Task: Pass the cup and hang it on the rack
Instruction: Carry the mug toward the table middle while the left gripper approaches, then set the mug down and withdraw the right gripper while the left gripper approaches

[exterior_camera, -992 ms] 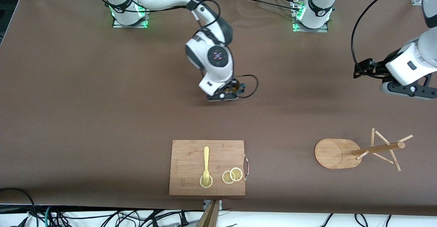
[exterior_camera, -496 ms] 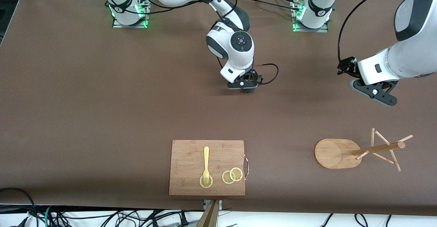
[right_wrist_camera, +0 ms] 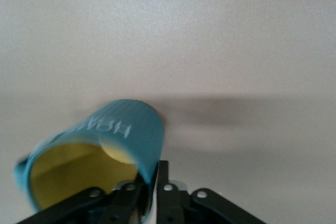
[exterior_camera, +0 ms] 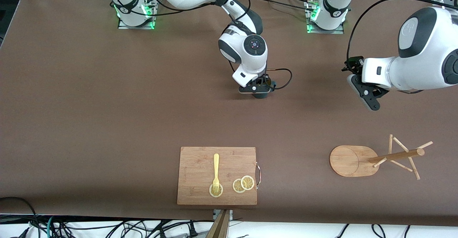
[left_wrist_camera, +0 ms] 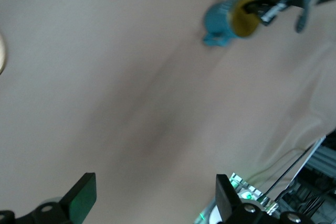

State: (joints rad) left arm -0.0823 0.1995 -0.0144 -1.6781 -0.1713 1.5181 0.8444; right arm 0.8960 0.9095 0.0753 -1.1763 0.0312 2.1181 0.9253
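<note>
The right end effector (exterior_camera: pixel 258 92) is clamped on the cup (right_wrist_camera: pixel 94 153), fingers pinched on the rim wall with one pad inside against the yellow lining. It's holding the cup up over the bare middle of the brown surface (exterior_camera: pixel 107 105). In the front view only a dark sliver of the cup (exterior_camera: pixel 262 95) pokes out under the end effector. There's raised lettering on the ribbed teal outside, seen upside down in the right wrist view, something like "HOME" but the last letters aren't clear enough to be sure.

The left end effector (exterior_camera: pixel 370 100) is up in the air over the surface toward the left arm's end, well apart from the right one. Its fingers (left_wrist_camera: pixel 84 195) are spread wide with nothing between them. From the left wrist view the cup (left_wrist_camera: pixel 228 20) shows sideways in the other arm's grip, handle sticking out, yellow mouth facing the right end effector.

The rack (exterior_camera: pixel 372 159) stands on the surface below the left end effector in the front view, nearer the front camera, pegs bare. A cutting board (exterior_camera: pixel 200 180) with a yellow fork (exterior_camera: pixel 216 171) and lemon slices (exterior_camera: pixel 243 183) sits nearer the front camera than the right end effector.
</note>
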